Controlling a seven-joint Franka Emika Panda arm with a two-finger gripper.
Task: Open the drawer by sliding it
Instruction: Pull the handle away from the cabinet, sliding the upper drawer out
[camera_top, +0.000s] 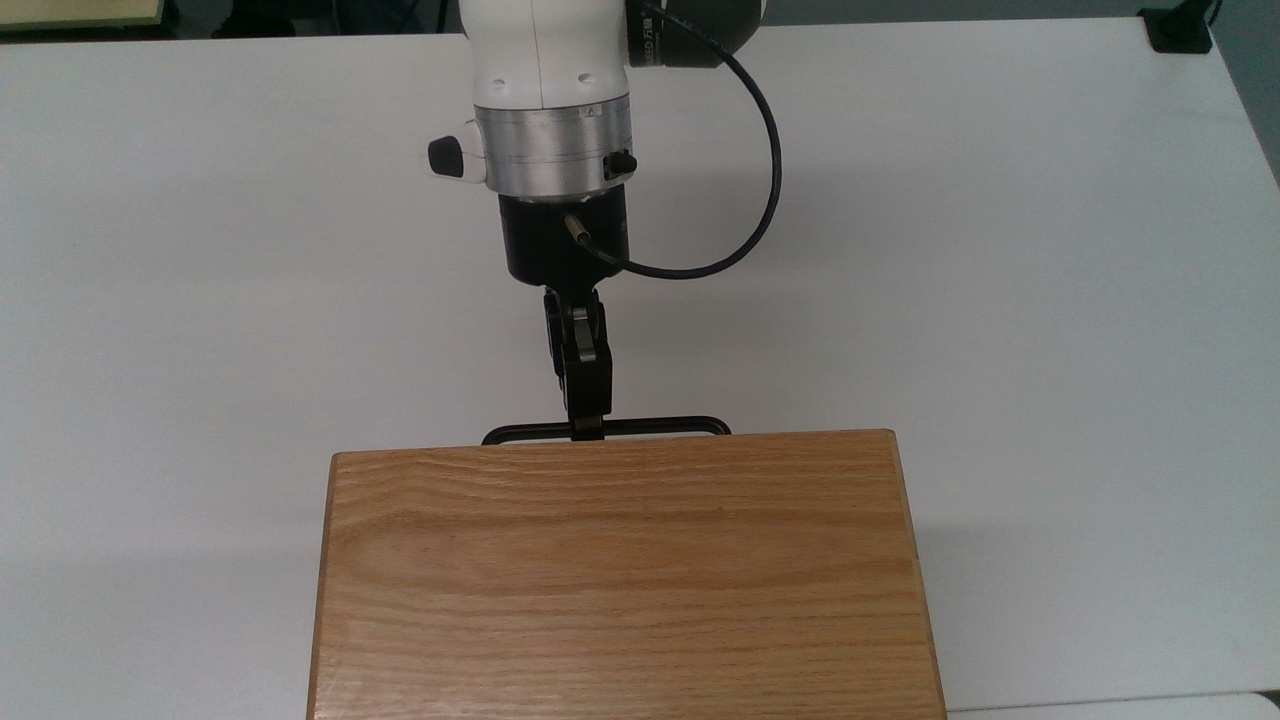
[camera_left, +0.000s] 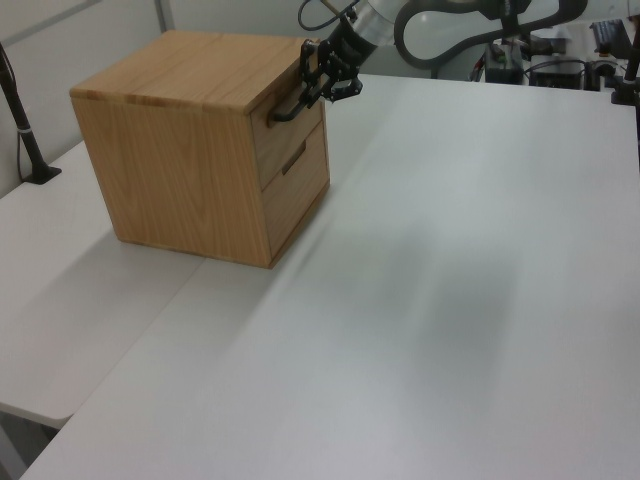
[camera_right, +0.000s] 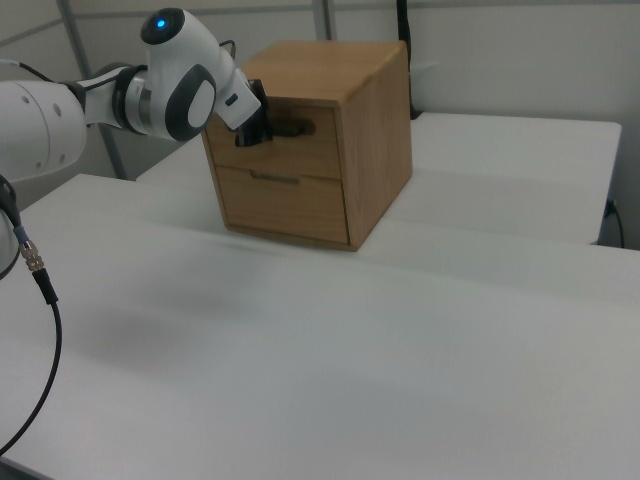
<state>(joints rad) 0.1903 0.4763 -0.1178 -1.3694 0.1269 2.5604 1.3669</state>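
Now gripper (camera_top: 588, 432) at closed drawer (camera_left: 290, 125) handle (camera_top: 640, 426).

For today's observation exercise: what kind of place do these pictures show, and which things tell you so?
Probably a robotics lab or test room. A robot arm works over plain white tables, with its pincer at the handle of a lone wooden drawer box, and equipment and cables crowd the background.
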